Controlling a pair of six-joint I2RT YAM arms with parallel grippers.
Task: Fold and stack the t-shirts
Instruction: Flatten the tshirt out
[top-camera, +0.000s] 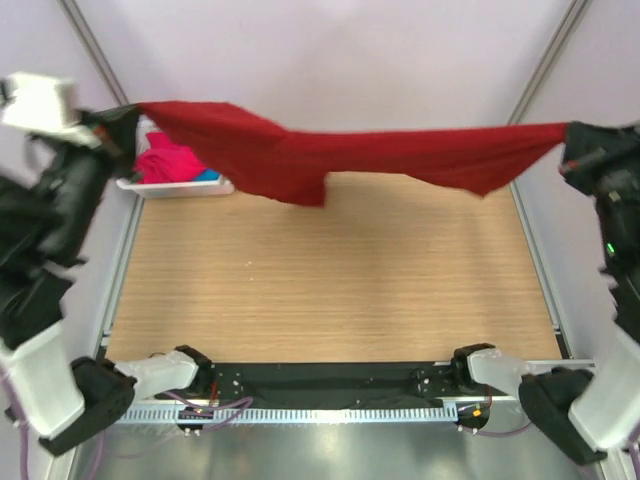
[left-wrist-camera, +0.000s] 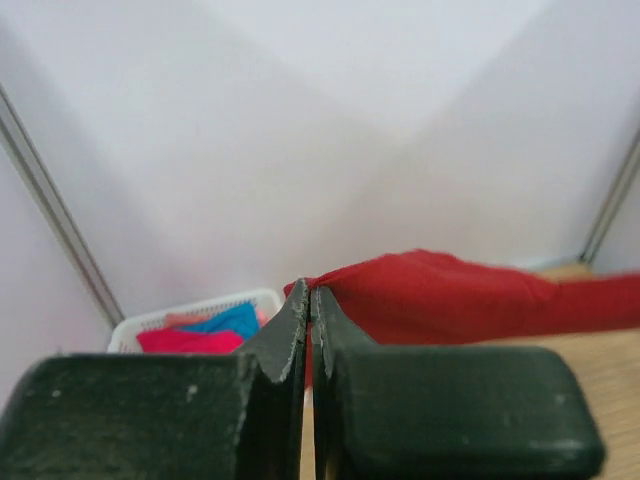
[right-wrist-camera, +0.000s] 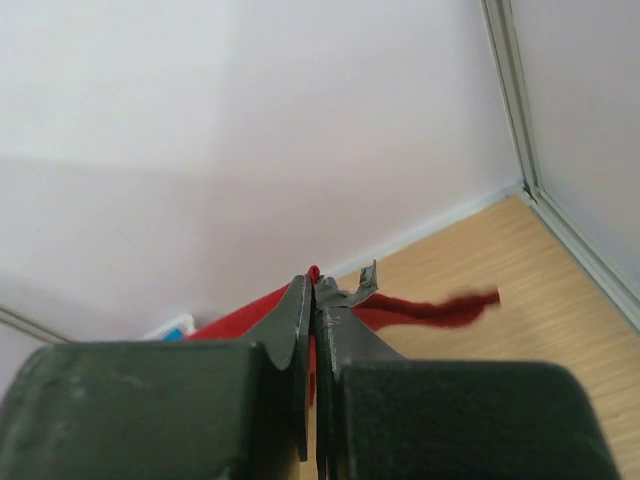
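The dark red t-shirt hangs in the air as a long band across the upper part of the top view, pulled out between the two arms. Its cloth is plain and bunched. It sags a little in the middle, and a loose fold droops lowest just left of centre. The left gripper, at the upper left, has its jaws closed on one end of the shirt. The right gripper, at the upper right edge, is clamped on the other end. Both wrist views show red cloth pinched between fingers pressed together.

Behind and below the shirt's left end sits a white basket in the table's far left corner. It holds a crumpled pink t-shirt with a turquoise t-shirt beside it. The hanging cloth partly hides the basket from above.

The table is light wood grain. Pale walls close in the space, with grey metal posts at the corners.
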